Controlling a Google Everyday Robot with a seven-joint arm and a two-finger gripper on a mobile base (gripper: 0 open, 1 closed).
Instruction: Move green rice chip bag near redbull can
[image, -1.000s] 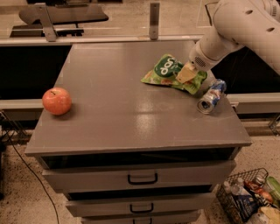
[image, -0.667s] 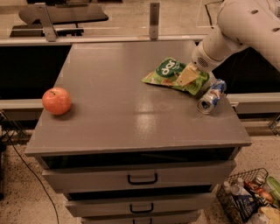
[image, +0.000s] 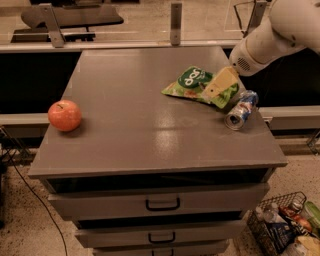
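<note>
Grey drawer cabinet (image: 150, 135) on speckled floor (image: 20, 240)

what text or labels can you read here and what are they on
green rice chip bag: white letters on its round dark-green logo, too blurred to read.
redbull can: blue and silver print, no readable text.
pincer, down at the bag's right end: no lettering seen.
No text can be quoted from this view.

Tan gripper (image: 219, 84) at green bag (image: 191, 80), red apple (image: 64, 115)
</note>
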